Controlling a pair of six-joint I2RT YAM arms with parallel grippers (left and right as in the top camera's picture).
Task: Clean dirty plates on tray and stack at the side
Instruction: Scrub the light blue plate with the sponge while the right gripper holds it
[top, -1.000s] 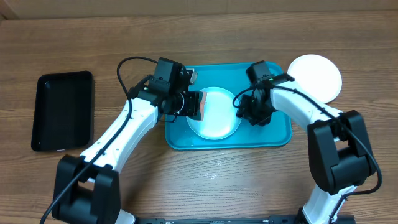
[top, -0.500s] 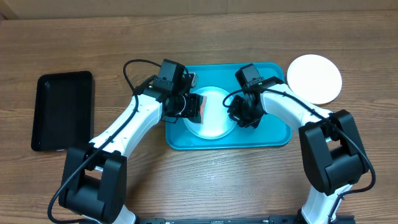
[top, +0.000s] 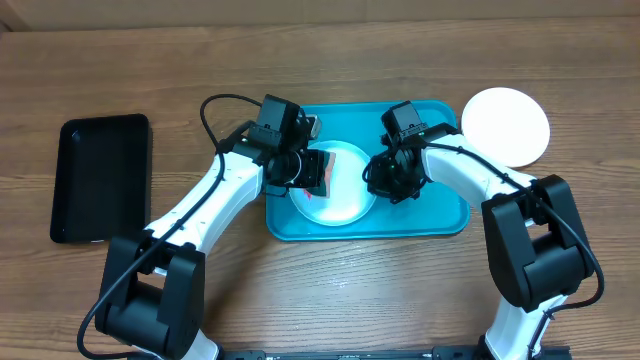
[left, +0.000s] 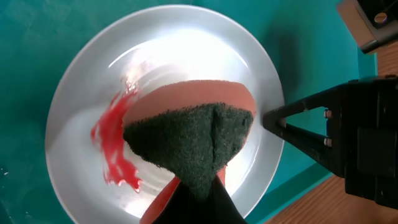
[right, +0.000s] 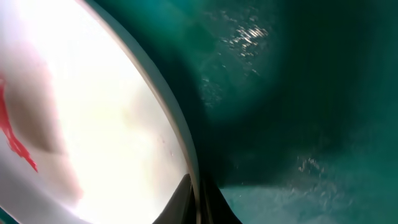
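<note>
Your dirty plate (left: 174, 62) lies flat in the middle of the teal tray (top: 440, 205), between the two arms. It is a small, round, shallow plate with a glossy, hard surface and a thin raised rim. It looks light and stiff, and the glare suggests it is wet or slick. Expect it to skate on the smooth plastic tray if you push it sideways. The rim is the only place to take hold, since the flat centre gives nothing to pinch.

Your right claw (left: 268, 118) is doing just that. It is closed on the plate's right edge, one finger above and one below, pinning it for scrubbing.

Your left claw (top: 312, 172) is closed on a sponge (left: 193, 140) with a coarse dark-green scouring face over a soft salmon-coloured body. The sponge is squeezed into a wedge and is held above the plate. It will flex under pressure, so press lightly. A red smear (left: 112, 149) lies just left of the sponge and looks wet, not crusted.

A clean white plate (top: 505, 125) sits on the wooden counter (top: 330, 290) beside the tray's far right corner. An empty black tray (top: 100, 178) lies well off to the left.
</note>
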